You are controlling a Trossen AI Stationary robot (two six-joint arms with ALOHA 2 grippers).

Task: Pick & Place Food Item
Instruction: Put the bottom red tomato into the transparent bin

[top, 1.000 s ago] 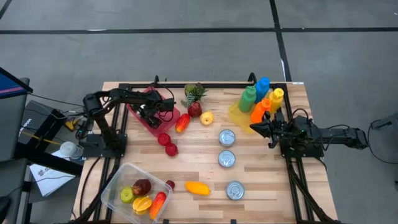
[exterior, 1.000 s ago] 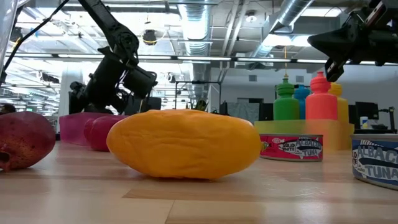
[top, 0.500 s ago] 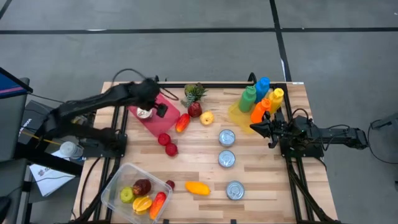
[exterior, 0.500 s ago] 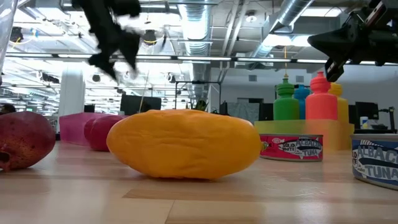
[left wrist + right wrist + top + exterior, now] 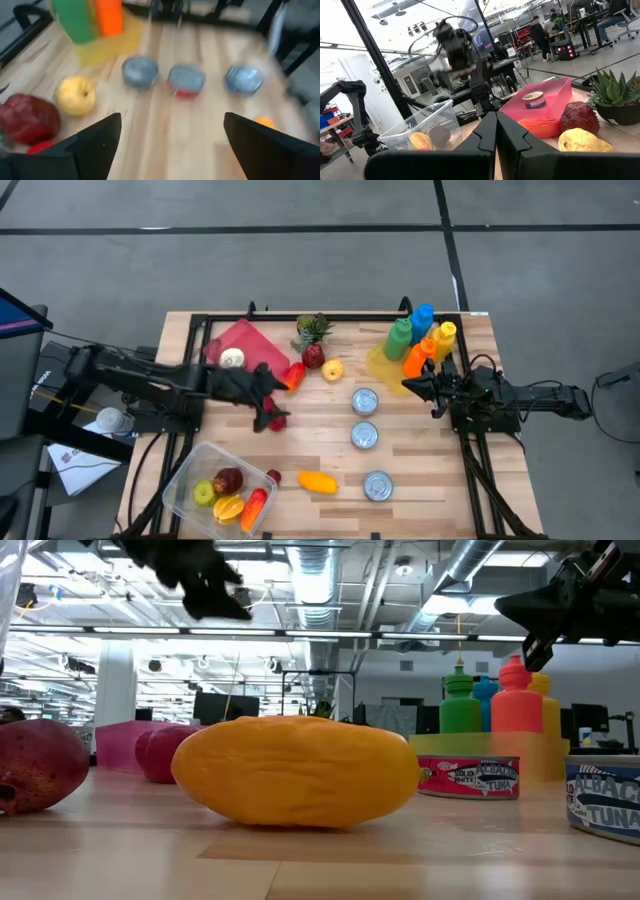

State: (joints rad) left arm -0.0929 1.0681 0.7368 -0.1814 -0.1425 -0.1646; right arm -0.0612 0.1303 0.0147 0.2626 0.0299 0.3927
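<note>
Wooden table strewn with food, open office behind.

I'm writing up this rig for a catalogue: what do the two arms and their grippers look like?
Both arms are dark, nearly black, built of slim jointed segments with black cables trailing from their bases. The left gripper has two broad, flat dark fingers; the right gripper has the same dark fingers, tapering to a point. No markings are visible.

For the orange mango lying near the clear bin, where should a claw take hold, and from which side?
Probably from straight above, across the narrow middle of the orange mango. It lies flat on its side on the table, long axis roughly left to right in the high view, and bare wood around it leaves room for both fingers.
</note>
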